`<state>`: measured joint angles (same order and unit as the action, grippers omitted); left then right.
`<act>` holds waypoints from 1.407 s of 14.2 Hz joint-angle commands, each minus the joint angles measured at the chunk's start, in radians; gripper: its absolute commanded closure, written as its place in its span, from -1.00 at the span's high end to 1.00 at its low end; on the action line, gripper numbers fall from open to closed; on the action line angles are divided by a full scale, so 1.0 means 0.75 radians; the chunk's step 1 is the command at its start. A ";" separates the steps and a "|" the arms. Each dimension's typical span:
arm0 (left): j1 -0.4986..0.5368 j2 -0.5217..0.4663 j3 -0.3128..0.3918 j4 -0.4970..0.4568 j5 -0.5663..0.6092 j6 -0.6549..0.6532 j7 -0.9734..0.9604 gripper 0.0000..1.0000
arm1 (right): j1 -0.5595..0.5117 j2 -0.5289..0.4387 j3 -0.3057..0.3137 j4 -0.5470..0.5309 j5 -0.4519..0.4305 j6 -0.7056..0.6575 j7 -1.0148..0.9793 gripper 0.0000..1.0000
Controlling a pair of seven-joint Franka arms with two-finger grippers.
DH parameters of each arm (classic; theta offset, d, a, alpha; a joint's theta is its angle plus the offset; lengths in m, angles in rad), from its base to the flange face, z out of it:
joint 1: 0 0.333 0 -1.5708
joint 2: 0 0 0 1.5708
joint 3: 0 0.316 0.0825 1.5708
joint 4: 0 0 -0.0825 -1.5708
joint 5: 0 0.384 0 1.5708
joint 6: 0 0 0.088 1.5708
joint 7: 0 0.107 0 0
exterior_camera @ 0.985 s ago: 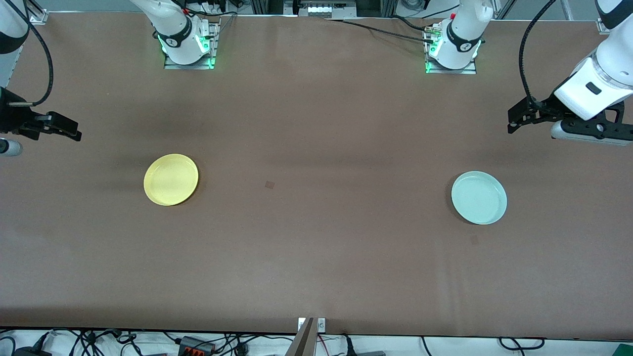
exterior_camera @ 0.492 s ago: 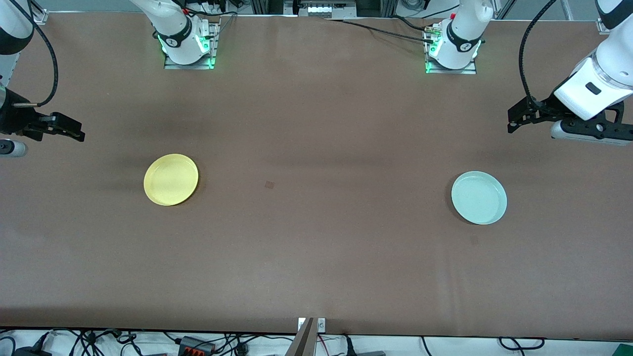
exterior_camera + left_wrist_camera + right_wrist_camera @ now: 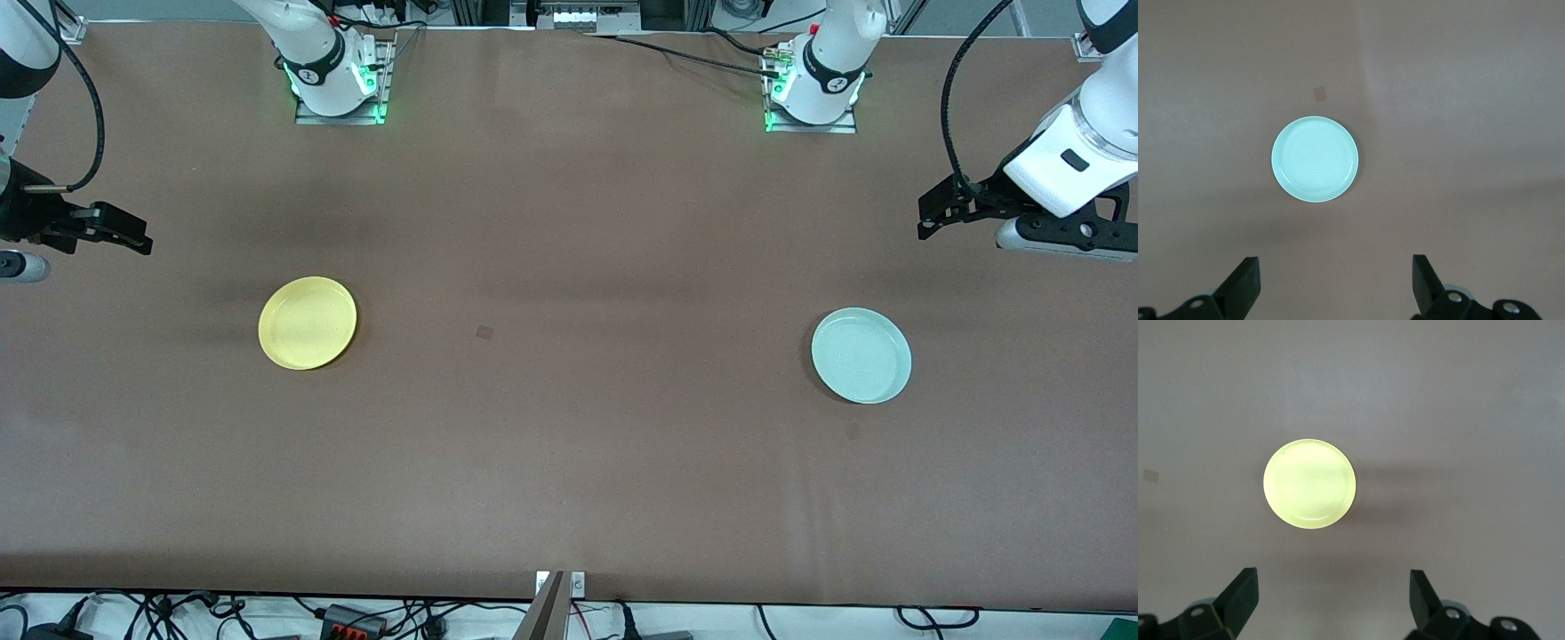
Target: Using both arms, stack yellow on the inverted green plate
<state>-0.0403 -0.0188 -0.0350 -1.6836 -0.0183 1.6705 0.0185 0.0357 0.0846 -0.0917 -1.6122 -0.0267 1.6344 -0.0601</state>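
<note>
The yellow plate (image 3: 307,323) lies flat on the brown table toward the right arm's end; it also shows in the right wrist view (image 3: 1309,483). The pale green plate (image 3: 861,355) lies flat toward the left arm's end, rim up as far as I can tell; it also shows in the left wrist view (image 3: 1315,159). My right gripper (image 3: 133,236) (image 3: 1333,581) hangs open and empty in the air near the table's end, apart from the yellow plate. My left gripper (image 3: 927,219) (image 3: 1335,267) hangs open and empty, apart from the green plate.
A small dark square mark (image 3: 484,332) is on the table between the plates. The two arm bases (image 3: 336,80) (image 3: 813,84) stand along the table's edge farthest from the front camera. Cables lie beside the left arm's base.
The left gripper has shifted slightly toward its end of the table. The right gripper has crept slightly toward the yellow plate. Both plates are unmoved.
</note>
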 commanded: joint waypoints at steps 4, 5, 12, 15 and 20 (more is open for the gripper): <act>0.001 -0.002 0.002 0.015 -0.002 -0.024 -0.002 1.00 | 0.001 -0.006 0.000 0.008 -0.015 -0.011 -0.016 1.00; 0.001 -0.001 0.004 0.015 -0.002 -0.024 -0.004 1.00 | 0.006 -0.006 0.000 0.010 -0.015 -0.003 -0.016 1.00; 0.003 0.119 0.006 0.015 0.024 -0.035 -0.004 1.00 | -0.001 -0.006 -0.003 0.037 -0.013 0.007 -0.002 1.00; 0.053 0.178 0.006 0.017 0.035 -0.033 0.000 1.00 | -0.011 -0.004 -0.005 0.037 -0.009 0.009 0.002 1.00; 0.139 0.540 0.006 0.242 0.020 -0.033 0.014 1.00 | -0.013 -0.002 -0.009 0.039 -0.001 0.009 0.002 1.00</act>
<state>0.0347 0.2456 -0.0263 -1.6405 -0.0070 1.6664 0.0194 0.0288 0.0839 -0.1010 -1.5914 -0.0267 1.6421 -0.0598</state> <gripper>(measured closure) 0.000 0.000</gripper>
